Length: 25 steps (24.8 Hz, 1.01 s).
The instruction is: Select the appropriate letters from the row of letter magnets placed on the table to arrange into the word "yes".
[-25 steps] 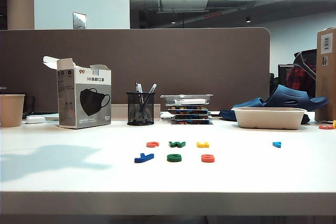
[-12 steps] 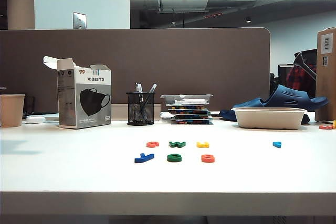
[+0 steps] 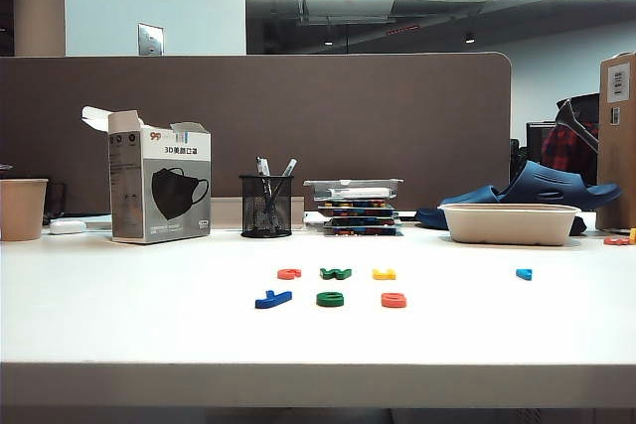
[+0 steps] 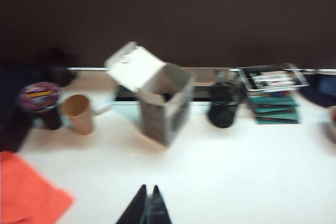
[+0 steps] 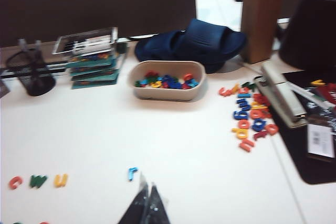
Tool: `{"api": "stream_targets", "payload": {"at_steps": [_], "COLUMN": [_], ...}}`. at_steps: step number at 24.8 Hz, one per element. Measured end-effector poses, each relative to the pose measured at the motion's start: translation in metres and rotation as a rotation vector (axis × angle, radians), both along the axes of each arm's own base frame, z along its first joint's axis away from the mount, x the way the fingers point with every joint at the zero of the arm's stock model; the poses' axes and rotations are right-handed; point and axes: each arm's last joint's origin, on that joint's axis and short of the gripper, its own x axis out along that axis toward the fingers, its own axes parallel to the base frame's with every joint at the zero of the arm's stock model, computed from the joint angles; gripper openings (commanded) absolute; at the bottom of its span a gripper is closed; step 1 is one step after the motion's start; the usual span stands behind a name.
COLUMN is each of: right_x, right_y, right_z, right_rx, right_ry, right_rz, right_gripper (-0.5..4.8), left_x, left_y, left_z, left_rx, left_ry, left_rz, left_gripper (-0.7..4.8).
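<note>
On the white table (image 3: 119, 315) the front row holds a dark blue letter (image 3: 272, 299), a rounded dark green letter (image 3: 330, 299) and a red-orange letter (image 3: 394, 299). Behind them lie a red-orange letter (image 3: 288, 273), a green W (image 3: 336, 273), a yellow letter (image 3: 384, 273) and, far to the right, a light blue letter (image 3: 524, 273). Neither gripper shows in the exterior view. My right gripper (image 5: 147, 184) is shut and empty, hanging high above the table. My left gripper (image 4: 149, 188) is shut and empty over bare table, facing the mask box (image 4: 163, 98).
A mask box (image 3: 159, 191), paper cup (image 3: 22, 209), mesh pen holder (image 3: 266, 206), stacked trays (image 3: 356, 206) and a beige bowl (image 3: 510, 222) line the back. Loose letters (image 5: 252, 119), a stapler (image 5: 281, 95) and dark slippers (image 5: 191, 43) lie to the right; an orange cloth (image 4: 26, 192) to the left.
A broad shadow on the table's left side has shrunk and vanished. None of the letters has moved.
</note>
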Motion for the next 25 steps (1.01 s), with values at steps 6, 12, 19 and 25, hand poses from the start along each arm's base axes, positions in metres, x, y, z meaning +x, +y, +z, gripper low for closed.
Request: {"api": "stream_targets", "payload": {"at_steps": [6,12,19,25], "right_x": [0.000,0.000,-0.007,-0.004], "right_y": [0.000,0.000,0.001,0.001], "right_z": [-0.012,-0.024,-0.046,-0.066], "right_rx": [0.008,0.008,0.005,0.016], "right_ry": [0.005,0.005,-0.025,-0.028], "right_rz": [0.003,0.003,0.003,0.000], "right_gripper": [-0.02,-0.02,-0.02,-0.02], "left_x": [-0.017,-0.016,-0.048,-0.091], "left_y": [0.005,0.005,0.013,0.022], "left_z": [-0.008,-0.039,-0.080,-0.111], "left_rx": [0.029,0.053,-0.017,-0.043], "left_ry": [-0.004,0.078,0.038,-0.019], "left_rz": [0.031,0.050,0.073,0.058], "left_gripper": [-0.05,-0.05,-0.05,-0.05]}}
